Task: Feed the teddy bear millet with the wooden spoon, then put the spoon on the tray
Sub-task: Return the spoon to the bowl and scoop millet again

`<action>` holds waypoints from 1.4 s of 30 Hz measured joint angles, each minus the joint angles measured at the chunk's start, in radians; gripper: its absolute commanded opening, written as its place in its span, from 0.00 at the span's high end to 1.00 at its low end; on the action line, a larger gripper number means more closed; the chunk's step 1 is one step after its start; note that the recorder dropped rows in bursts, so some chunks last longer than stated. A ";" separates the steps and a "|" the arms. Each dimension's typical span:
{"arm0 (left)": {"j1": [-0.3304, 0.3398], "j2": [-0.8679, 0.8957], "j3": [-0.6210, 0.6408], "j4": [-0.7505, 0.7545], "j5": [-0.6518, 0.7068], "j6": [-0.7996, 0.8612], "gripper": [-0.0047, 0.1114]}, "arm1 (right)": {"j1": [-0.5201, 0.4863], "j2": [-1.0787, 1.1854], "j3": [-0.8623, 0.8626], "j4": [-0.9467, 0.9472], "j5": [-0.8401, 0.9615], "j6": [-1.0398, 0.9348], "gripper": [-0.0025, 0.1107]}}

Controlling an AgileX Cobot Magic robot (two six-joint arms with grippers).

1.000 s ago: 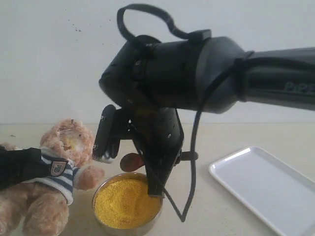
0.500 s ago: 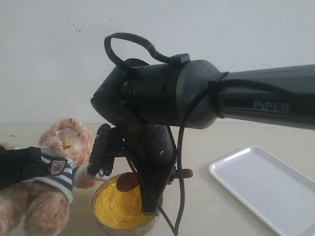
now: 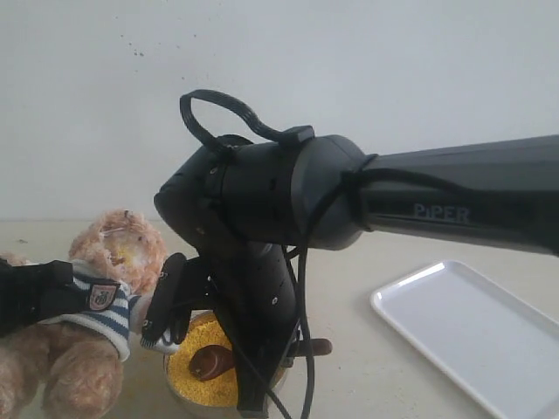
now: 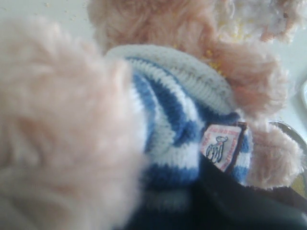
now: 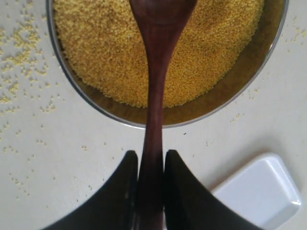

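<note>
The right arm (image 3: 393,201) fills most of the exterior view and angles down to the bowl. It hides much of the table (image 3: 393,262) behind it. Compared with one second ago, the arm is lower and reaches further left.

The tray (image 3: 472,332) lies flat to the right, well apart from the bowl. Its near right end is cut off by the frame edge.

The bear (image 3: 105,288) sits at the left, near the bowl. The left gripper (image 3: 35,297) lies across its striped shirt. The jaw opening cannot be determined: the left wrist view shows only fur, shirt and badge at close range, blurred.

The bowl (image 5: 230,96) stands under the right gripper (image 5: 150,153). The arm hides part of it in the exterior view. Millet (image 5: 96,48) fills it.

The right gripper is clamped on the spoon (image 5: 156,72). Both fingers (image 5: 127,191) press the handle near its end. The spoon's oval end rests in the millet. One second ago it was above the rim.

Loose grains (image 5: 19,38) lie scattered on the table beside the bowl.
</note>
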 measured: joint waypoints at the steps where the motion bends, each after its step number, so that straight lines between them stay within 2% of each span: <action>1: 0.000 0.000 0.000 0.000 0.000 0.000 0.92 | 0.000 0.000 0.000 0.000 0.000 0.004 0.98; 16: 0.000 0.000 0.000 0.000 0.000 0.002 0.92 | -0.064 0.000 0.000 0.133 0.000 -0.003 0.98; 29: 0.000 0.000 0.000 0.000 0.000 0.004 0.92 | -0.179 0.000 0.000 0.353 0.000 -0.049 0.98; 42: 0.000 0.000 0.000 0.000 0.000 0.004 0.92 | -0.198 0.002 0.000 0.430 0.000 -0.078 0.98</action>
